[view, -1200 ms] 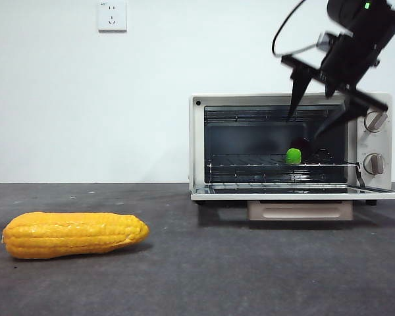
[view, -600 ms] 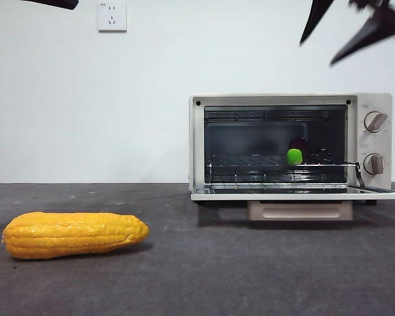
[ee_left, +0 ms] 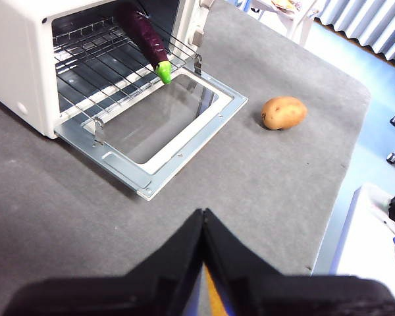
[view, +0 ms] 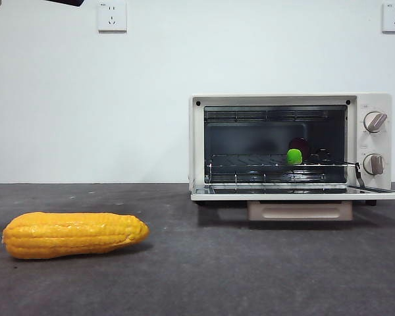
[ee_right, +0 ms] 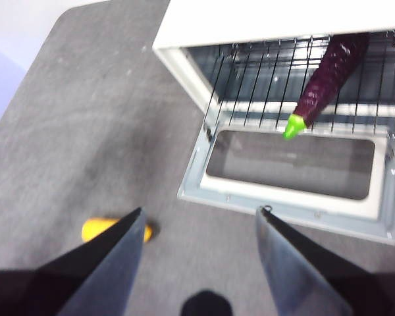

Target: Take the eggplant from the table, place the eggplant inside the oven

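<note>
The dark purple eggplant (ee_right: 329, 76) lies on the wire rack inside the cream-white oven (view: 375, 141), its green stem cap (view: 293, 156) pointing out over the lowered glass door (ee_left: 159, 126). It also shows in the left wrist view, eggplant (ee_left: 145, 37). My right gripper (ee_right: 201, 227) hangs open high above the table (view: 250, 270), in front of the oven, holding nothing. My left gripper (ee_left: 203, 220) is shut and empty, well back from the oven. In the front view only a black tip (view: 66, 2) shows at the top left corner.
A yellow corn cob (view: 74, 234) lies on the table at the front left. A brown potato (ee_left: 284, 112) rests on the table beside the oven door. Wall sockets (view: 112, 16) sit high on the white wall behind.
The right gripper has risen from the oven opening and left the top of the front view. The eggplant stays on the rack. Corn unmoved.
</note>
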`<action>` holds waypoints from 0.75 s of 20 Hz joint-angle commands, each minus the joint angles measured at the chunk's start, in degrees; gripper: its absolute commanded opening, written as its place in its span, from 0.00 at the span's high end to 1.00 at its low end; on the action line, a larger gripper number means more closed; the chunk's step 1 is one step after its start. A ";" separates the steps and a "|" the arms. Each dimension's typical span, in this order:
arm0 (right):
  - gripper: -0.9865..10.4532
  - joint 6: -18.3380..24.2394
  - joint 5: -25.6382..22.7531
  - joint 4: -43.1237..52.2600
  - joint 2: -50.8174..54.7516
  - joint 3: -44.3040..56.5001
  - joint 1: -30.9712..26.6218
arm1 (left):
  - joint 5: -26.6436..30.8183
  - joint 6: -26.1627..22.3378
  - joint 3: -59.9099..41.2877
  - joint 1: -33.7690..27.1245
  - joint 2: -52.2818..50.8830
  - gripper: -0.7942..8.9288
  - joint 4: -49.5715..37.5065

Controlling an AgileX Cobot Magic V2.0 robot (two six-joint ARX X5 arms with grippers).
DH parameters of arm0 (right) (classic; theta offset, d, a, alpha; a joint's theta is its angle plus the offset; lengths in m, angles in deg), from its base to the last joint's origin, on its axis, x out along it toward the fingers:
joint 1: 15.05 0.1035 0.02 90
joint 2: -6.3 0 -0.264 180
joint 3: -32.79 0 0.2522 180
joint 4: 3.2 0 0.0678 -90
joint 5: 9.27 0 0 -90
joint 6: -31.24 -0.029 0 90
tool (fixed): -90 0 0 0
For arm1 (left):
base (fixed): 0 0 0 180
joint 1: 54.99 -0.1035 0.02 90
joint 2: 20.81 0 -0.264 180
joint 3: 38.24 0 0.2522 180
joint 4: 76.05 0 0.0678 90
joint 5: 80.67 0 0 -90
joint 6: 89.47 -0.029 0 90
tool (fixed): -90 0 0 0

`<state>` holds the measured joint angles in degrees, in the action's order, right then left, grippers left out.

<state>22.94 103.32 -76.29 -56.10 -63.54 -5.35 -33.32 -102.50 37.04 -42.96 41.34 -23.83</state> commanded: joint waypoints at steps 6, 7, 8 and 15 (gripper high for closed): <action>0.67 2.99 2.47 -6.01 9.68 -0.15 0.85 | -0.13 -0.57 -0.31 0.28 0.11 0.92 -0.44; 0.67 2.97 2.49 -6.21 10.67 -0.15 0.85 | -0.13 -0.57 -0.31 0.28 0.11 0.92 -0.46; 0.68 2.97 2.49 -6.40 11.47 -0.15 0.85 | -0.13 -0.57 -0.31 0.28 0.11 0.92 -0.48; 0.87 4.61 2.49 -9.57 14.34 -0.15 0.85 | -0.13 -0.42 -0.31 0.28 0.11 0.92 -1.11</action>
<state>26.29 105.68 -85.69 -41.65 -63.63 -4.57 -33.32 -102.50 37.04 -42.85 41.34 -24.47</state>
